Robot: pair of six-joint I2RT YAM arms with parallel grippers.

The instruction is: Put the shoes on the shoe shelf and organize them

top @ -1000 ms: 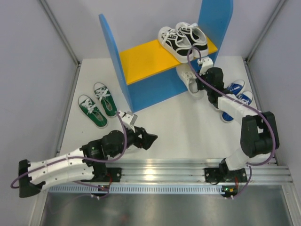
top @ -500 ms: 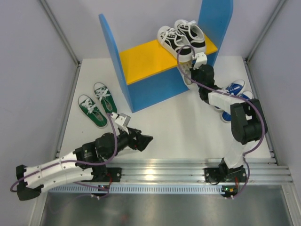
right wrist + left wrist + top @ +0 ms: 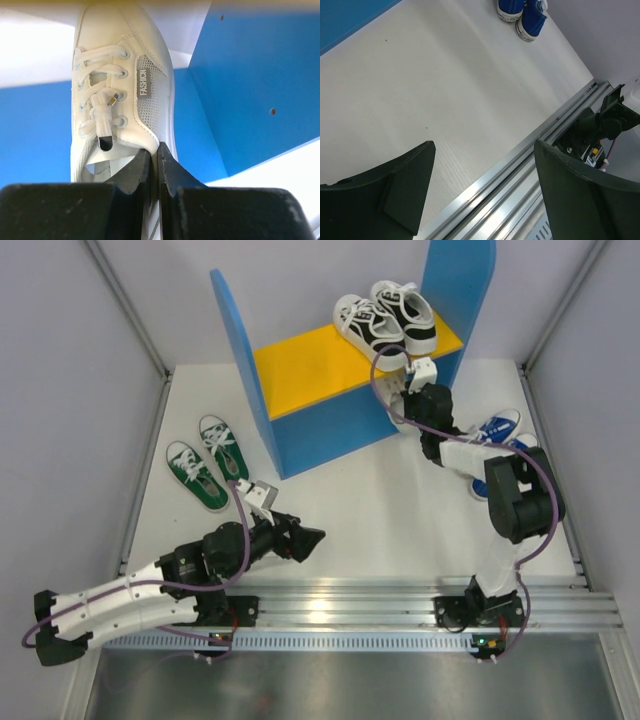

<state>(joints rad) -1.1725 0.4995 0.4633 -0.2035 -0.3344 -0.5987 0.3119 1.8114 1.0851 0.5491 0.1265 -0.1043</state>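
1. The right gripper (image 3: 155, 152) has its fingers pressed together on the side collar of a white shoe (image 3: 120, 85), pinching the thin wall. The shoe is toe-forward in the bay under the board (image 3: 310, 360) of the shelf (image 3: 238, 350), at the right end. I can't tell whether its sole touches down yet.
2. To do this well, I'd set the sole flat with the toe to the back panel. It should tuck close to the right side panel so its mate has room beside it, and only then be released. The pinch is on a soft edge, so I'd go slowly to stop the shoe swinging or rolling.
3. The second white shoe is hidden from every view.
4. The left gripper (image 3: 482, 165) is spread wide and empty, held well above the table (image 3: 420, 90) near the front rail (image 3: 520, 155).
5. The green pair (image 3: 210, 462) lies left of the shelf. The blue pair (image 3: 500, 430) lies to the right, partly under the right arm (image 3: 500, 480).
6. The black-and-white pair (image 3: 388, 320) takes the board's right end, so I judge one more pair fits beside it.
7. Pulling the right arm back could nudge the blue pair.
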